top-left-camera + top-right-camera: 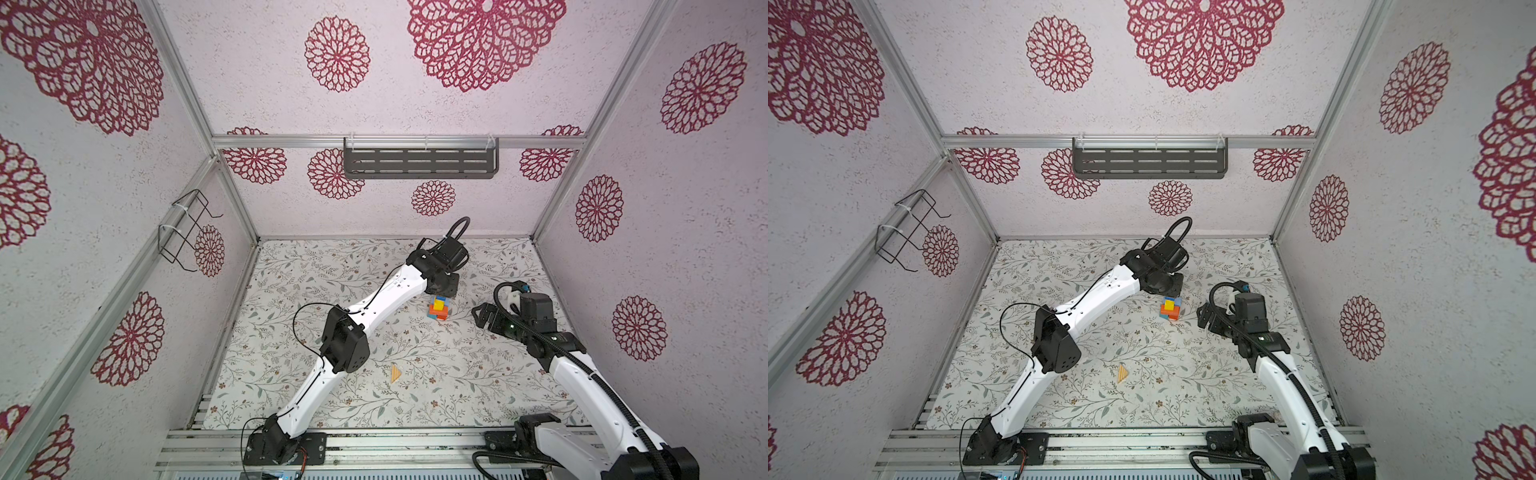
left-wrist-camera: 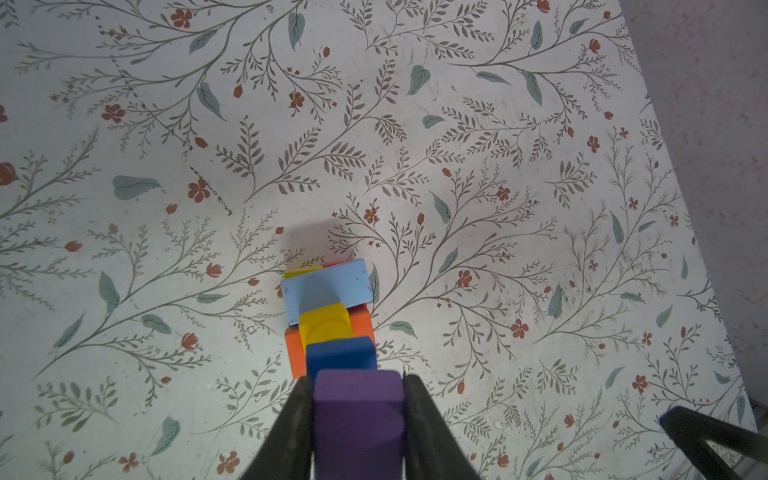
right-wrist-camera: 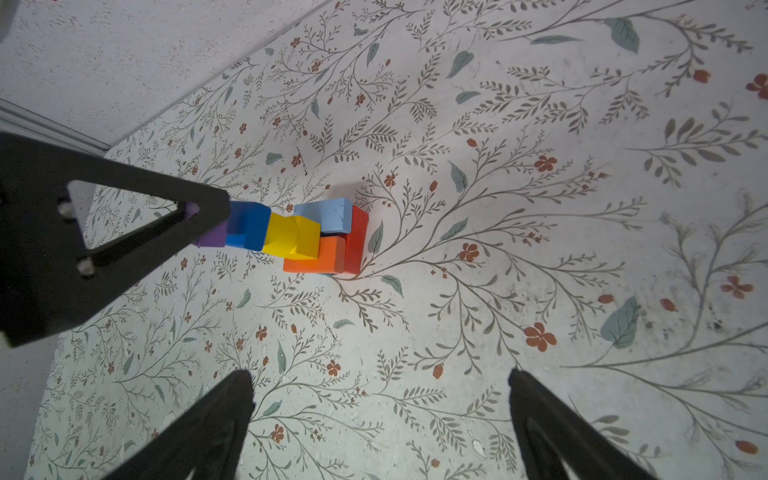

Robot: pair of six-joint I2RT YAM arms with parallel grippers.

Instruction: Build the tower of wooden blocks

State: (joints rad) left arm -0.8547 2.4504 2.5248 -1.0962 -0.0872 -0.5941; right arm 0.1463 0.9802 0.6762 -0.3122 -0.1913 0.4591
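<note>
A black wire rack point(image 1: 187, 230) hangs on the left wall; an unpainted triangular wooden wedge point(image 1: 395, 372) lies alone on the floral-patterned table point(image 1: 332, 291), with open room all round it. Right of centre stands the slim multicoloured block tower point(image 1: 439, 308), red and orange below, then pale blue, yellow and dark blue, with the left gripper point(image 2: 357, 380) clamped on the purple block point(image 2: 358, 415) at its top. Near its right side, not touching, the right gripper point(image 3: 380, 374) hangs with jaws spread wide.

The desk point(image 1: 478, 374) wears a pale cover printed with leafy sprigs and small red flowers. Two things rest directly on it: the tower point(image 1: 439, 309), standing toward the back with a red block point(image 3: 357, 239) at its foot, and an unpainted wedge point(image 1: 395, 372) lying well apart, nearer the front.
</note>
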